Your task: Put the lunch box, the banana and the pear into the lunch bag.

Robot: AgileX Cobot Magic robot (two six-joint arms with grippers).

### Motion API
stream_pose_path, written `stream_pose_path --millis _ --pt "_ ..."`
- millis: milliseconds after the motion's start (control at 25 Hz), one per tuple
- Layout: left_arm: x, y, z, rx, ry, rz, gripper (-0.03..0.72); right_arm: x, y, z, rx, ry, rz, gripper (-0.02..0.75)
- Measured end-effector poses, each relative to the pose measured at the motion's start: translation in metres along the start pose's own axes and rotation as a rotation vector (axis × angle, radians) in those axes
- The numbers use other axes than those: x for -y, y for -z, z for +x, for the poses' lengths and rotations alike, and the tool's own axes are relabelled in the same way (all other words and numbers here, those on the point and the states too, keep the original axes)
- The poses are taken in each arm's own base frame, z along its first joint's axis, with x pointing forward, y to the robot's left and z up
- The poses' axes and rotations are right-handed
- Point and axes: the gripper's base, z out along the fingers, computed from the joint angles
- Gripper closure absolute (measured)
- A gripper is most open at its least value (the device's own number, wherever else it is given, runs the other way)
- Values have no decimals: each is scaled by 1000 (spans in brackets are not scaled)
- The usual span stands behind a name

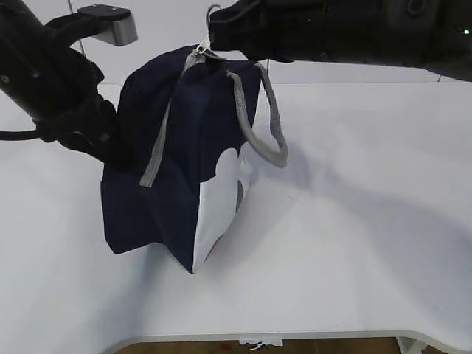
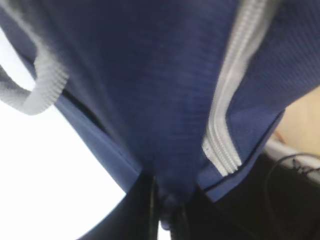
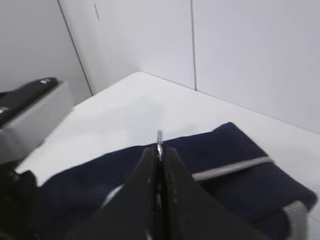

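A: Bag [image 1: 188,177] where?
B: Upright on table [image 1: 354,221], partly zipped.
A: Right gripper [image 3: 159,150]?
B: Above bag, pinched on ring pull [image 1: 212,16].
A: Left gripper [image 2: 167,207]?
B: Clamped on bag's left end.

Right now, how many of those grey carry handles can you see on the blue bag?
2. One handle loops down the lunch bag's right side by the white patch. The other shows only in the left wrist view, hanging at the bag's edge.

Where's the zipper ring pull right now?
The ring pull is at the top of the lunch bag, upper centre of the exterior view, pinched in the right tool, above the grey handle.
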Motion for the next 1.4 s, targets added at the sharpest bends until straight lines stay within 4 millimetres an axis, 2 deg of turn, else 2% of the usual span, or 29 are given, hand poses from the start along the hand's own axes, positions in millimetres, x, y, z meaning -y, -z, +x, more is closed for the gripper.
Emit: stream_pose_path --millis 160,320,720,1080,1240,1400 --pt "3 9 6 -43 -33 -17 690 4 0 1 -15 6 34 737" --pt "6 14 10 -71 -40 -7 690 7 -2 -7 -9 21 71 737" --pt "7 20 14 -94 -59 -26 690 20 -20 -14 -33 93 179 737" --pt "10 35 18 -83 -81 -63 691 35 -37 3 -108 147 254 737" --pt "6 41 20 -71 -69 -75 691 42 -39 7 -117 119 270 737" --pt "2 43 22 -73 -57 -86 691 40 -41 6 -96 73 231 737"
